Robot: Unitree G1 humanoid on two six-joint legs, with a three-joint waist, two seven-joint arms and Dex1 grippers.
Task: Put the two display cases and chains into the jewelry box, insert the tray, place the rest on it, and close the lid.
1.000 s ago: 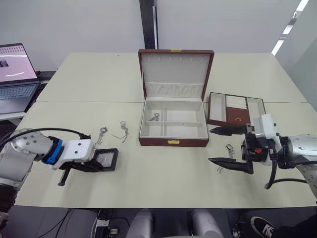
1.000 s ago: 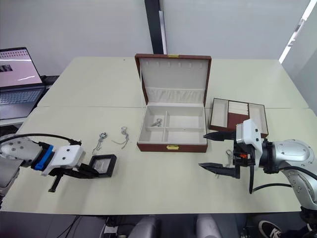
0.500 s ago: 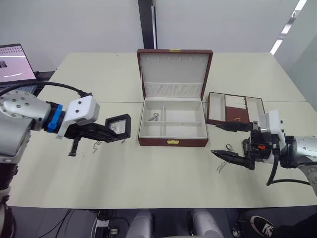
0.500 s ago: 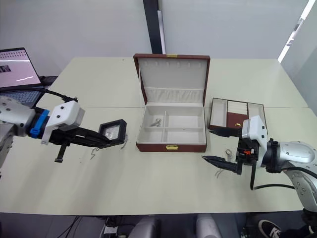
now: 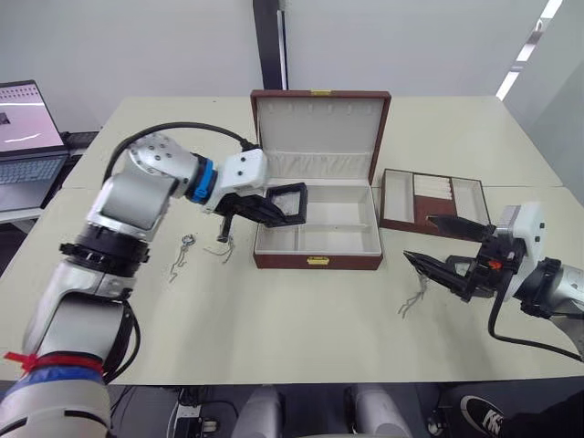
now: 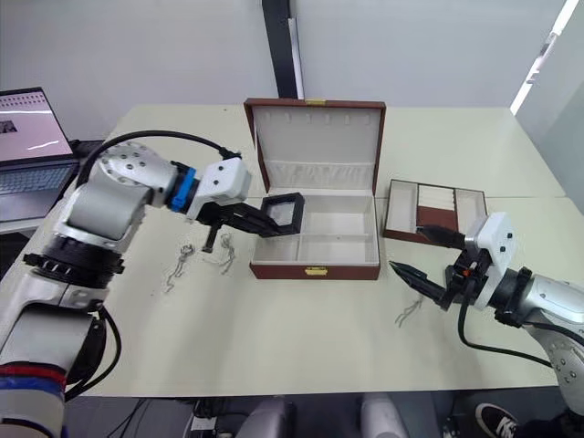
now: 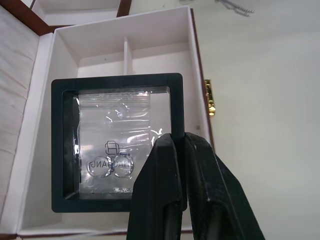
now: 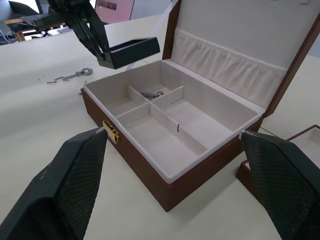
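Note:
The jewelry box stands open at mid-table, its lid upright behind it. My left gripper is shut on a black-framed display case, holding it tilted just above the box's left compartments. In the left wrist view the fingers pinch the frame of the display case. A chain lies in the back left compartment. Two chains lie left of the box, and another chain lies to its right. My right gripper is open above that chain. The tray sits right of the box.
A laptop sits on a side desk at the far left. The cream table has bare room in front of the box and behind the lid. The gold clasp faces me.
My left arm has lifted the display case from the table's left and carried it right, over the box's left side. My right gripper has drawn back a little to the right, still open.

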